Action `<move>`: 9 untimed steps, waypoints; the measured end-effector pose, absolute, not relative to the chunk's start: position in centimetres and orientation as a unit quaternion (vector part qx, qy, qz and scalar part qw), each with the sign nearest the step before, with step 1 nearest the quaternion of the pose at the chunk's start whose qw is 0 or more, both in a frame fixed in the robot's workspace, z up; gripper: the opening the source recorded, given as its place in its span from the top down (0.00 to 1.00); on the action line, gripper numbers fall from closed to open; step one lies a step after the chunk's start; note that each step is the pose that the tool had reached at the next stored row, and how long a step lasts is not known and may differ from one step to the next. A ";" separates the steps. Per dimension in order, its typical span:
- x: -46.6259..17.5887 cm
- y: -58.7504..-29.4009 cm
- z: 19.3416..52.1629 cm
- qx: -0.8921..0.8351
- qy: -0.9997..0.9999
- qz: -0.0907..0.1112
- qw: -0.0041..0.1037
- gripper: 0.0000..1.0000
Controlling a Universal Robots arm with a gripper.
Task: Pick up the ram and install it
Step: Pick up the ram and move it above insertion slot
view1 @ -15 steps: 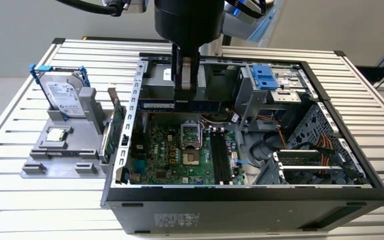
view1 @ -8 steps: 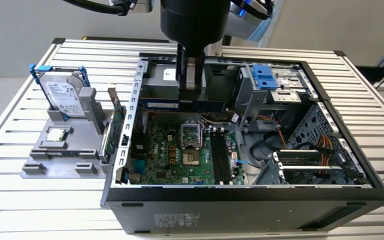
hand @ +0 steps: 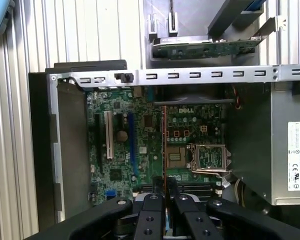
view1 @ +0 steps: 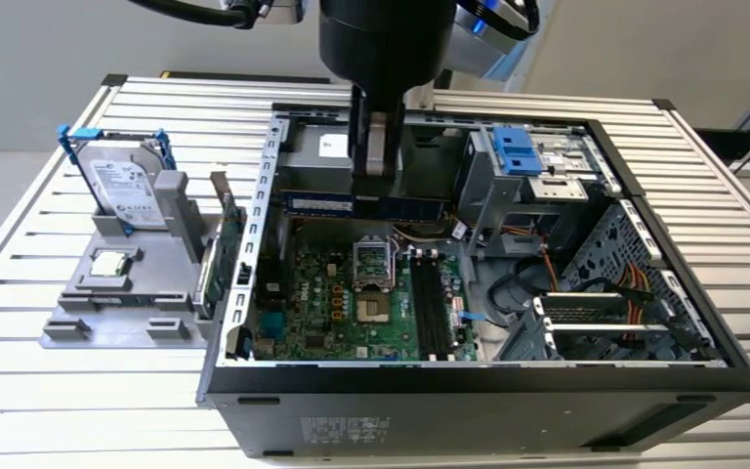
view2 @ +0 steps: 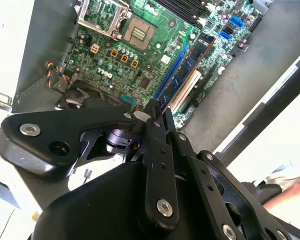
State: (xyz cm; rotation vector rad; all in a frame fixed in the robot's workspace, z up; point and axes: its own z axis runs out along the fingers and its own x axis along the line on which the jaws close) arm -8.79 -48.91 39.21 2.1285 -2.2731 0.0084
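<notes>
Gripper (hand: 165, 193) is clamped on the ram (hand: 164, 145), seen edge-on between the fingers. Arm (view1: 386, 39) points straight down into the open case (view1: 479, 401). Ram (view1: 329, 204) is held level above the motherboard (view1: 323, 313), crosswise to the slots (view1: 430, 303) and apart from them.

Bright, even light, soft shadows inside the computer case (view1: 479, 391), whites glaring.

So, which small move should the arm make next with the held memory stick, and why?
Probably turn the wrist about a quarter turn. The jaws hold the long, thin green-blue ram stick above the green motherboard, crosswise to its long black memory slots, so lowering it now would likely not seat it.
</notes>
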 end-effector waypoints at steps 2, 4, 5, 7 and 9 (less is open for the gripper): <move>-8.7 -48.9 39.2 0.682 -0.731 0.003 0.014 1.00; -8.7 -48.9 39.2 0.681 -0.732 0.003 0.014 1.00; -8.6 -48.9 39.2 0.681 -0.732 0.003 0.014 1.00; -8.6 -48.9 39.2 0.680 -0.733 0.002 0.014 1.00; -8.5 -48.9 39.2 0.679 -0.734 0.002 0.014 1.00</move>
